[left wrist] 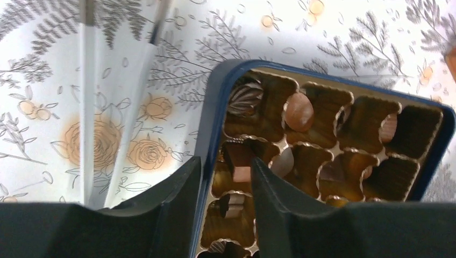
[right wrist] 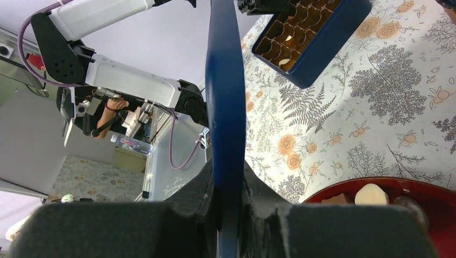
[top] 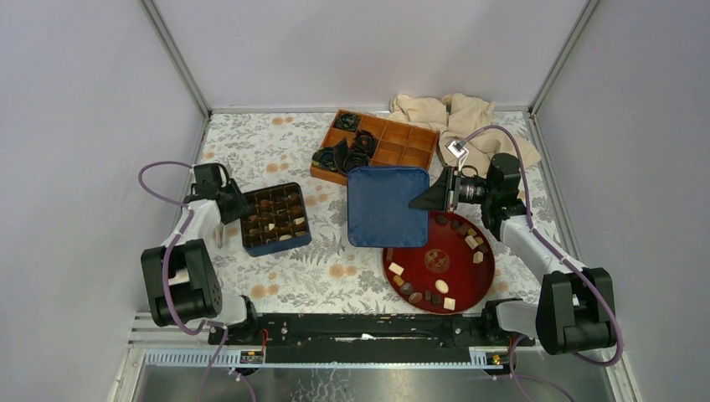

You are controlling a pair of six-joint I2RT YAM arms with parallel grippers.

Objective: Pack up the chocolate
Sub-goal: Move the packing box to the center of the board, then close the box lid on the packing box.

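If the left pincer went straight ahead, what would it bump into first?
Probably the blue box: the left pincer sits astride its rim, one finger outside, one over the chocolates. How close is unclear.

This is looking like a robotics lab test cell: plain pale panels (top: 84,100) in aluminium framing (top: 176,59) are walling in the flowered tablecloth (top: 285,142) on three sides, a left arm (top: 180,251) and a right arm (top: 536,243) are sitting on a black rail (top: 360,328) along its near edge, and purple cables (top: 155,180) are looping just beside it
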